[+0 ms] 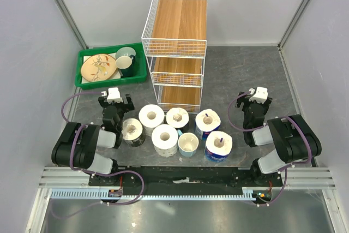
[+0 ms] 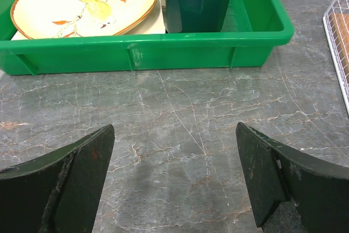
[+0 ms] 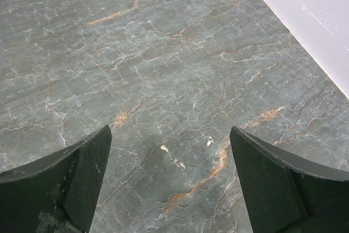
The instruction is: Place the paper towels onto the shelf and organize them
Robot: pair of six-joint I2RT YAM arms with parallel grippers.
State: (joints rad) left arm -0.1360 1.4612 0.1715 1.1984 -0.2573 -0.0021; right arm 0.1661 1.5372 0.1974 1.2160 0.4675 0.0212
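Counter: grey marbled slab, and I have it in all three views.
Shelf: three-tier white wire rack with wooden boards, upright at the middle of the far edge.
Paper towels: I count six rolls, all standing on end on the counter with cores up. They are bunched by the middle of the near edge, between the two arms. The rearmost ones sit just in front of the shelf's bottom tier.
Dark-wrapped roll: left end of the bunch, just beside the left arm.
Blue-wrapped rolls: two, at the right end of the bunch, one behind the other.
Pale blue cup: stands among the rolls on the near side; I cannot tell whether it touches them.
Green tray: far left corner, holding a patterned plate and a green mug.
Left claw: fingers spread wide, gripping nothing. It sits between the tray and the rolls, and my wrist view shows bare counter between the fingers, with the tray's front wall ahead.
Right claw: fingers spread wide, gripping nothing. It sits toward the right edge, to the right of the blue-wrapped rolls; the wrist view shows only counter and a white side wall.
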